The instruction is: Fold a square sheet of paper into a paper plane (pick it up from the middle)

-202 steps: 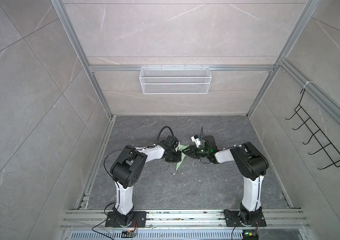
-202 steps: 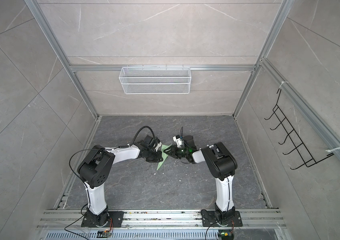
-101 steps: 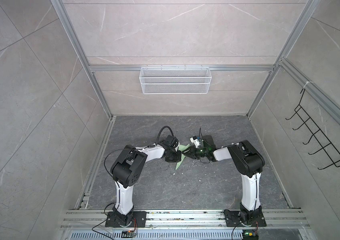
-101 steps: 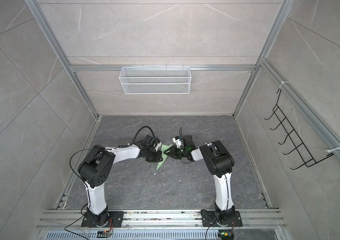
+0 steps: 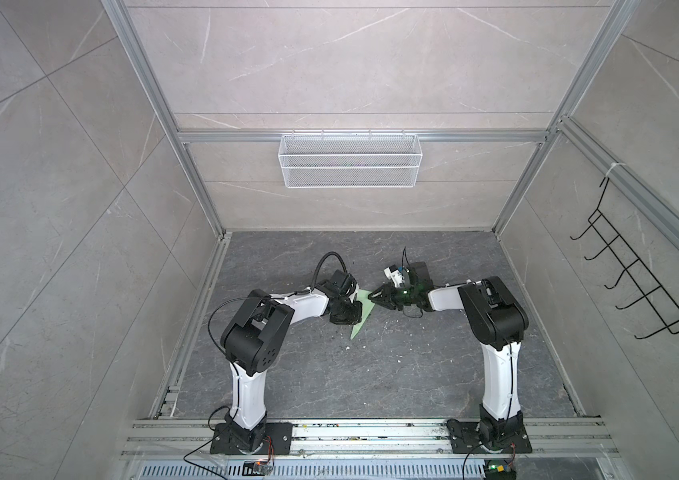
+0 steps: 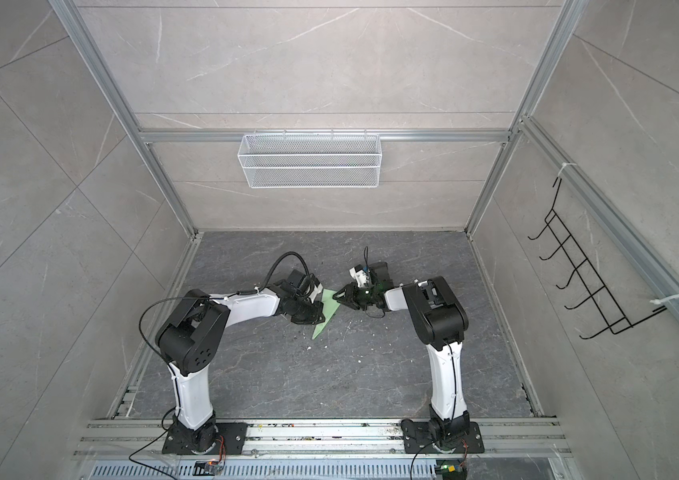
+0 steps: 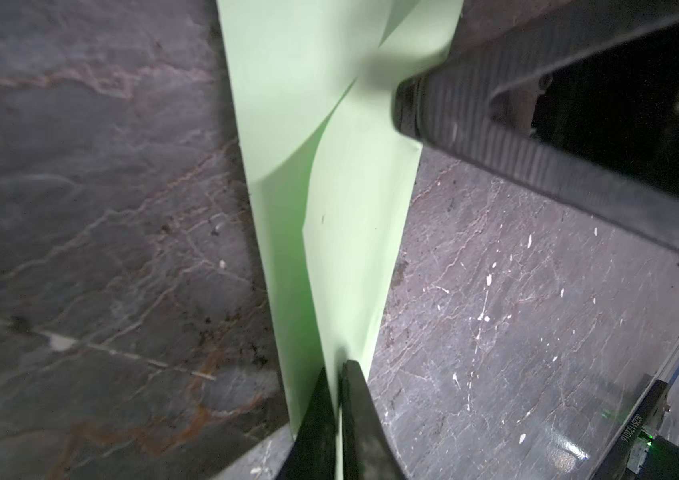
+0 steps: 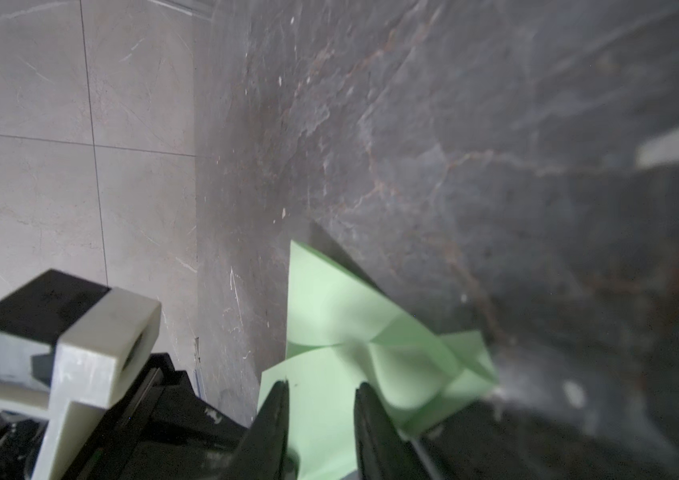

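The left tool (image 7: 337, 368) is pinching the half-folded paper plane (image 7: 329, 208), which is stretching ahead of its tips. The right tool (image 8: 321, 395) is hovering, jaws parted, over the wide end. Closing askew risks dragging loose flaps and spoiling the creases.

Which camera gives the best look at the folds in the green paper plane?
The left wrist view: the paper plane runs down its middle, creases sharp. The right wrist view blurs its wide end; in both top views it is a small sliver.
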